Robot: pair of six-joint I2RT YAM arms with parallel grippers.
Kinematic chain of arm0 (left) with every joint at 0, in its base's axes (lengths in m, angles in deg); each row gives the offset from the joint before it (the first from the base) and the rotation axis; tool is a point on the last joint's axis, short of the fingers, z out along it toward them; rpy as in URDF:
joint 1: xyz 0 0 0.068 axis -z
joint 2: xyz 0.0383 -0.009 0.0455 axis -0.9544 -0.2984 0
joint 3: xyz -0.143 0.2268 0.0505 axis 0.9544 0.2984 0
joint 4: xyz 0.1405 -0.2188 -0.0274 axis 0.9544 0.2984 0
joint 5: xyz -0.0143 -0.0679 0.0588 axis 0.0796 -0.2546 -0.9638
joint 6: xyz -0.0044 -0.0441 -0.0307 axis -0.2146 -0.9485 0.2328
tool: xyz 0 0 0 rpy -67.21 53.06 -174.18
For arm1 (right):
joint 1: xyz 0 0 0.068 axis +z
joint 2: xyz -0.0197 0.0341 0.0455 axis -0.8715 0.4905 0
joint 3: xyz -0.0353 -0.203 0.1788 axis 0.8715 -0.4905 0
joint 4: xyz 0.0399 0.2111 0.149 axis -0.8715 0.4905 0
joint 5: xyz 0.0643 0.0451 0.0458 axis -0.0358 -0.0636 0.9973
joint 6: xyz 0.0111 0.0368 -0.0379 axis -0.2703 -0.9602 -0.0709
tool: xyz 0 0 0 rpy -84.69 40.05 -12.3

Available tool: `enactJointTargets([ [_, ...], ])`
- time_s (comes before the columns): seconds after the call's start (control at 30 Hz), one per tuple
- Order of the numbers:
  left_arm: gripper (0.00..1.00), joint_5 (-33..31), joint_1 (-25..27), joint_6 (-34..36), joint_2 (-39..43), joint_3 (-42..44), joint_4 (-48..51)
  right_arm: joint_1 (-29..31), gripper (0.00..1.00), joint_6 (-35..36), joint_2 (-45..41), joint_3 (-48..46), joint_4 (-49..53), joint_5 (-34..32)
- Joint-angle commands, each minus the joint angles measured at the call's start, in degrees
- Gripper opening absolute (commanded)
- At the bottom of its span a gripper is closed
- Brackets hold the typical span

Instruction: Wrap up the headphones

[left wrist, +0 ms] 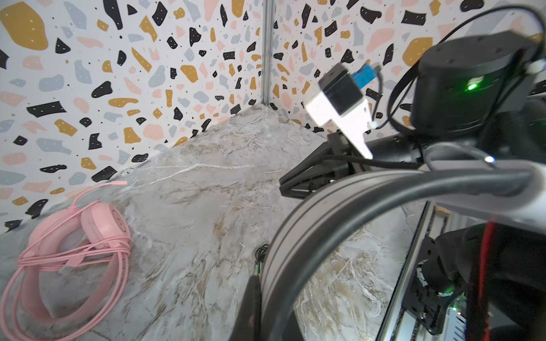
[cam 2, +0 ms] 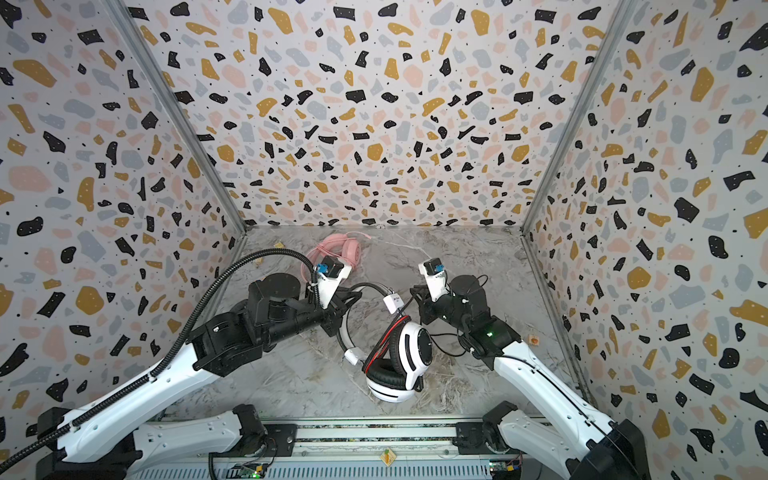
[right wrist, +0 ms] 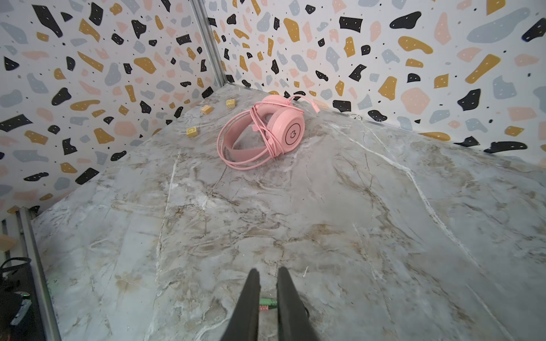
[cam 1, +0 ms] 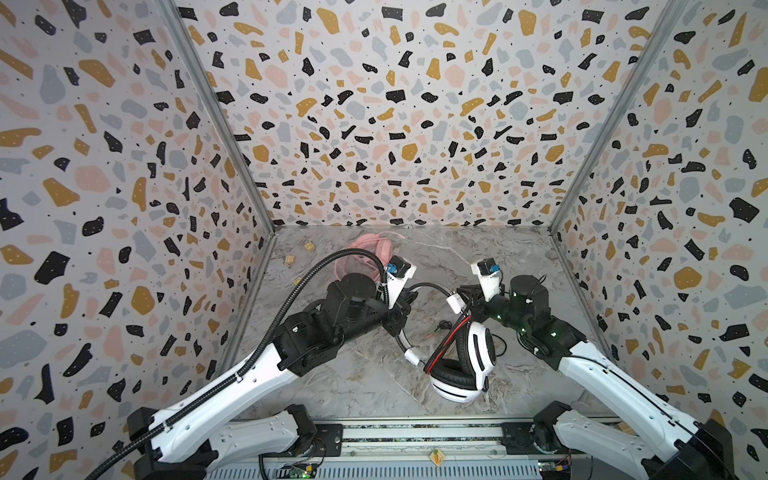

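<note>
The white-and-black headphones (cam 1: 478, 349) (cam 2: 415, 345) hang mid-table, with the ear cups low and the black headband (left wrist: 325, 212) arching up to the left. My left gripper (cam 1: 409, 296) (cam 2: 353, 293) (left wrist: 271, 283) is shut on that headband. My right gripper (cam 1: 459, 292) (cam 2: 413, 291) (right wrist: 268, 271) hovers to its right, its fingers a narrow gap apart with nothing between them. The black cord's green and pink plugs (right wrist: 267, 301) (left wrist: 256, 267) lie on the table below. The pink headphones (cam 1: 374, 247) (cam 2: 340, 247) (left wrist: 100, 221) (right wrist: 283, 127) rest at the back, with their pink cord looped around them.
Small wooden blocks (right wrist: 206, 109) (cam 1: 308, 246) lie near the back left wall. Patterned walls enclose the marble table (right wrist: 384, 221) on three sides. A metal rail (cam 1: 415, 432) runs along the front edge between the arm bases.
</note>
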Motion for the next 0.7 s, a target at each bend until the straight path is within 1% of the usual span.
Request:
enactJointTargets([
  [0.0,0.0,4.5,0.2,-4.0,1.2,-3.8,-7.1,-1.4,0.13,-3.3,0.6,-1.9,-6.9,4.2],
  [0.07,0.0,4.4,0.2,-4.3,1.0,-4.6,-7.0,-2.2,0.13,-4.4,1.7,-3.0,-9.1,6.2],
  [0.2,0.0,2.1,-0.1,-5.6,0.1,-6.6,-6.8,-3.4,0.12,-5.8,5.3,-6.3,-16.6,7.9],
  [0.43,0.0,3.9,-1.1,-8.3,-2.6,-9.7,-9.3,-4.4,0.1,-8.9,13.3,-9.7,-27.8,9.7],
  [0.53,0.0,4.1,-1.8,-8.4,-3.2,-10.2,-9.3,-4.5,0.09,-9.7,17.1,-9.7,-29.7,10.0],
  [0.67,0.0,4.0,-3.1,-10.0,-2.5,-9.4,-9.9,-5.1,0.08,-11.9,21.4,-11.9,-36.0,10.7],
])
